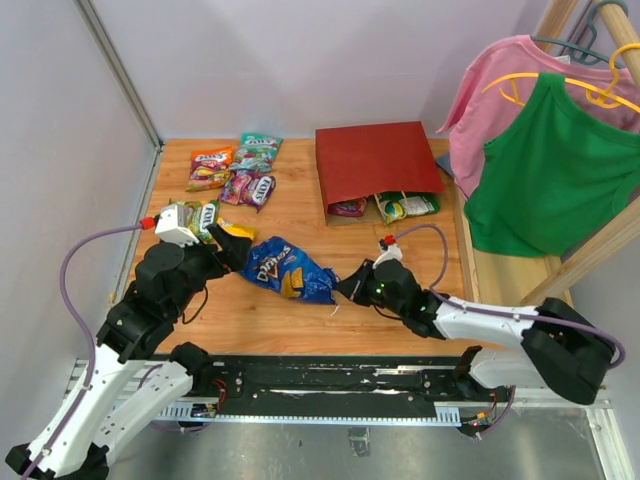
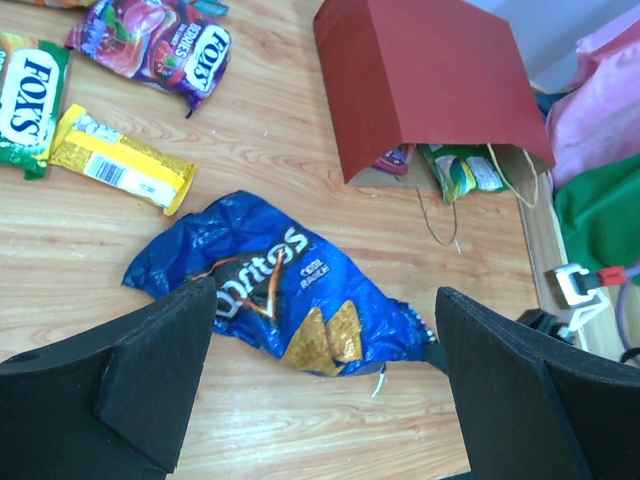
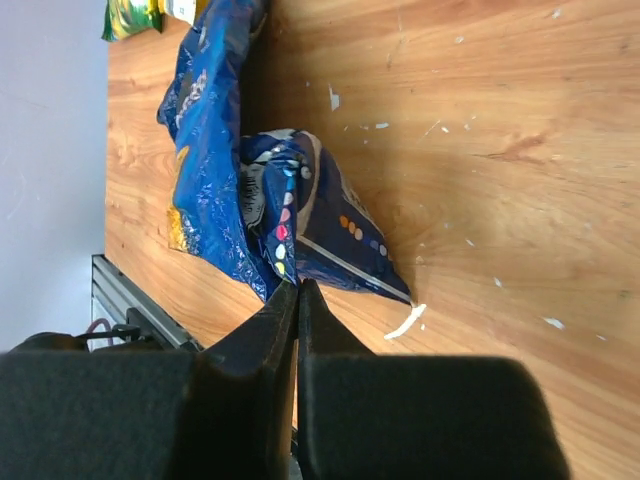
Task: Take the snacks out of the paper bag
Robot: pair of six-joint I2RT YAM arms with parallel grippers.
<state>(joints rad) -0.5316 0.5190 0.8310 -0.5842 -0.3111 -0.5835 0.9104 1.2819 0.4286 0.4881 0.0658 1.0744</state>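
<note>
In the paper bag (image 1: 375, 160) sit two packets (image 1: 348, 207); left fingers (image 2: 130, 390) gape over one Doritos bag (image 2: 280, 290), right fingers (image 3: 255, 355) closed.

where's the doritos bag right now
In the top view the Doritos bag lies centre-frame between the left gripper and the right gripper, nearer the arms than the paper bag.

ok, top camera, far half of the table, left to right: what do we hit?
Orange candy packet → teal candy packet → dark red paper bag → green shirt.
</note>
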